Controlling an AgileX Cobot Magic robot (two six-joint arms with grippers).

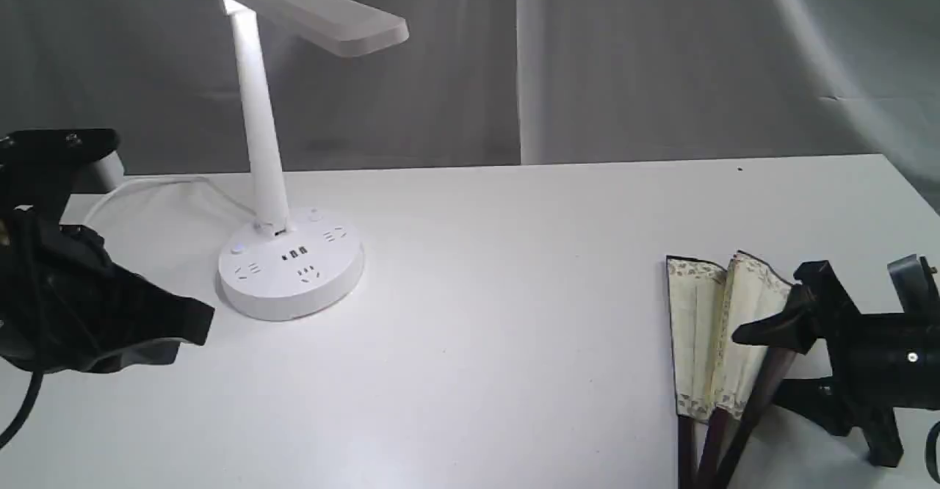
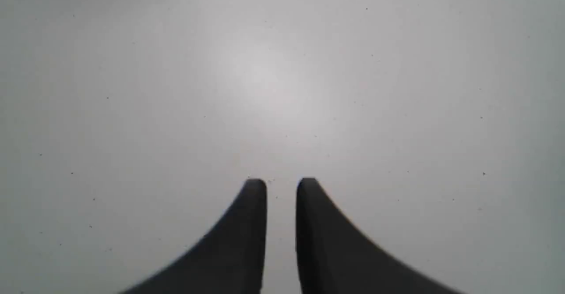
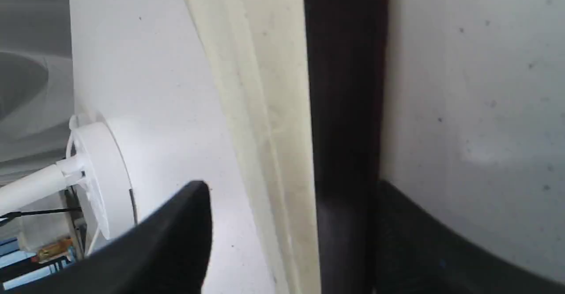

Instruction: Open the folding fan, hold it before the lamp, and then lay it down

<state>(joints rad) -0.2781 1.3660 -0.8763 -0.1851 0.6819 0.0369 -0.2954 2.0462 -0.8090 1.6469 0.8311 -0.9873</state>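
The folding fan (image 1: 709, 327) lies on the white table (image 1: 514, 291) at the near right. It is spread only a little, showing a few cream pleats and dark maroon ribs. My right gripper (image 1: 760, 368) straddles its right-hand guard (image 3: 344, 86) and cream leaf (image 3: 265, 86). One finger (image 3: 388, 223) lies against the guard, and the other finger (image 3: 185, 223) stands apart from the leaf, so the right gripper (image 3: 291, 188) is open. The lamp (image 1: 291, 265) stands at the back left, its base (image 3: 101, 175) also in the right wrist view. My left gripper (image 1: 194, 331) hovers near the lamp, and the left gripper (image 2: 281, 183) is nearly shut on nothing.
The lamp's white cord (image 1: 147, 184) trails left behind the base. A grey curtain (image 1: 624, 56) hangs behind the table. The table's right edge (image 1: 914, 188) runs well away from the fan.
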